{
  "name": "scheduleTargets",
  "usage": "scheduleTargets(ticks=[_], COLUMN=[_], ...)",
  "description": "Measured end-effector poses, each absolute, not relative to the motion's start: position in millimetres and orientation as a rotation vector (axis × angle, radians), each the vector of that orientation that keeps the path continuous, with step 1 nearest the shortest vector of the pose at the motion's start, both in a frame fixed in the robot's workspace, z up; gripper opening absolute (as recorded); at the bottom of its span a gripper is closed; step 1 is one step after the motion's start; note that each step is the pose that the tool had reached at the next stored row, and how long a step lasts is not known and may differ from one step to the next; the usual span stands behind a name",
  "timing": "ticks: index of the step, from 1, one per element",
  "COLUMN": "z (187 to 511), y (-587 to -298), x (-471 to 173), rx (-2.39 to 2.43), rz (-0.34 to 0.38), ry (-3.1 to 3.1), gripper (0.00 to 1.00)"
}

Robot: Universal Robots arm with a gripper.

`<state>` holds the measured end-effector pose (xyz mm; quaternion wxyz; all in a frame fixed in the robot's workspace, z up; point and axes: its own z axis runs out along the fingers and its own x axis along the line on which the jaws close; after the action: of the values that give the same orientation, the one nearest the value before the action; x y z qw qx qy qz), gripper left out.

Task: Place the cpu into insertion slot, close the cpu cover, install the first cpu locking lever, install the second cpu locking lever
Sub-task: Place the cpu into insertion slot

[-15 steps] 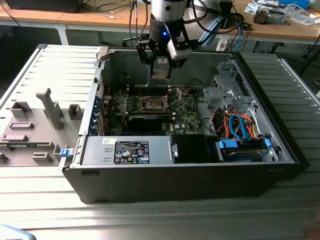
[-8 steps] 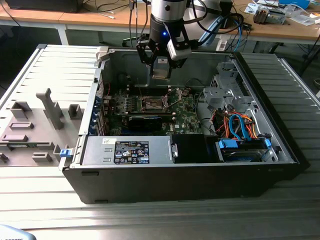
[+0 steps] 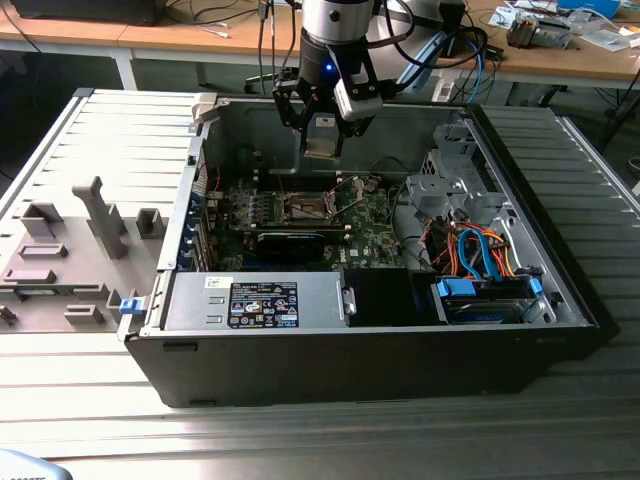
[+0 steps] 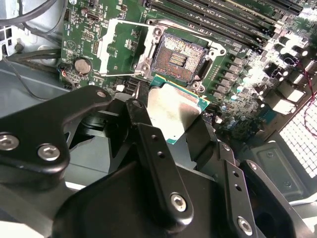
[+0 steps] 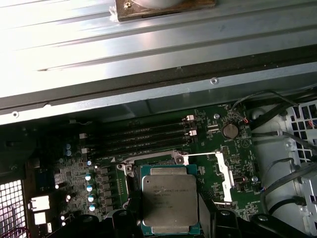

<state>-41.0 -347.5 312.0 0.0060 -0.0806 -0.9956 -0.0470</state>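
My gripper is clamped on opposite edges of the cpu, keeping it level and metal face up for a square seating, clear above the insertion slot, which lies exposed since the cpu cover stands swung open beside that slot.

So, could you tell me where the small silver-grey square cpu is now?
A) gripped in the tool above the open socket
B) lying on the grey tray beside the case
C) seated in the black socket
A: the small flat silver-grey cpu is clamped in the black tool, while the square black insertion slot is bare and the thin silver cpu cover stands open.
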Motion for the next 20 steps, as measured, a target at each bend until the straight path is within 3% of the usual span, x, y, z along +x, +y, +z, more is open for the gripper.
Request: scheduleTargets(ticks=[20], z=[311.6], y=[-347.5], x=[-41.0], rx=[-0.281], rz=[-0.147], ry=[-3.114], gripper=[0.55])
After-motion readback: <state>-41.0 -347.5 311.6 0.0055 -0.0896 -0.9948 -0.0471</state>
